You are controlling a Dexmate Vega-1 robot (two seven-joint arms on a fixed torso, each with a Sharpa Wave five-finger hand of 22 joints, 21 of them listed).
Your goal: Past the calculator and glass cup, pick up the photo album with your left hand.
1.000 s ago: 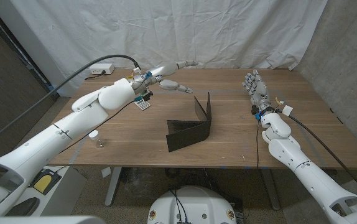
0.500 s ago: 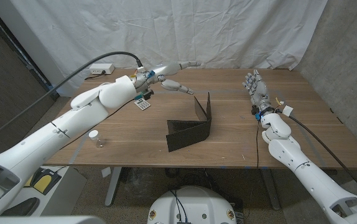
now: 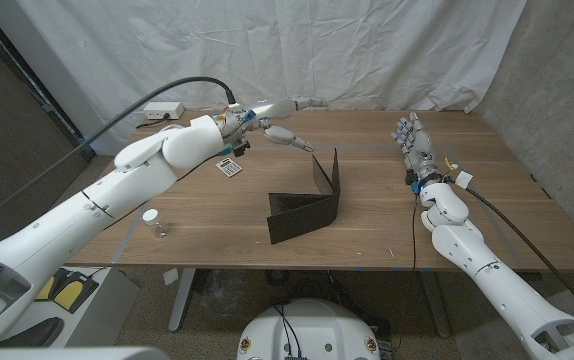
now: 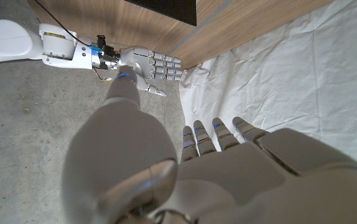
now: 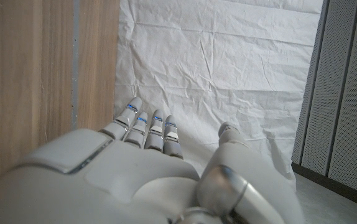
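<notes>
The black photo album [image 3: 307,203] stands half-open on its edges at the middle of the wooden table [image 3: 217,215]; one black corner of the photo album [image 4: 166,9] appears in the left wrist view. My left hand [image 3: 279,118] hovers open above the table's far part, behind and left of the album, fingers stretched toward the right. A small calculator [image 3: 229,167] lies under the left forearm. The glass cup [image 3: 152,223] stands near the front left. My right hand [image 3: 413,140] stands upright at the right side, fingers apart, holding nothing; the right hand [image 4: 147,64] is also in the left wrist view.
A white power strip [image 3: 162,112] lies at the table's far left corner. A white cloth backdrop [image 3: 297,45] hangs behind the table. A thick black cable [image 3: 137,108] runs along my left arm.
My left hand has moved a little to the right, above the far part of the table. The album, calculator, cup and right hand have stayed put.
</notes>
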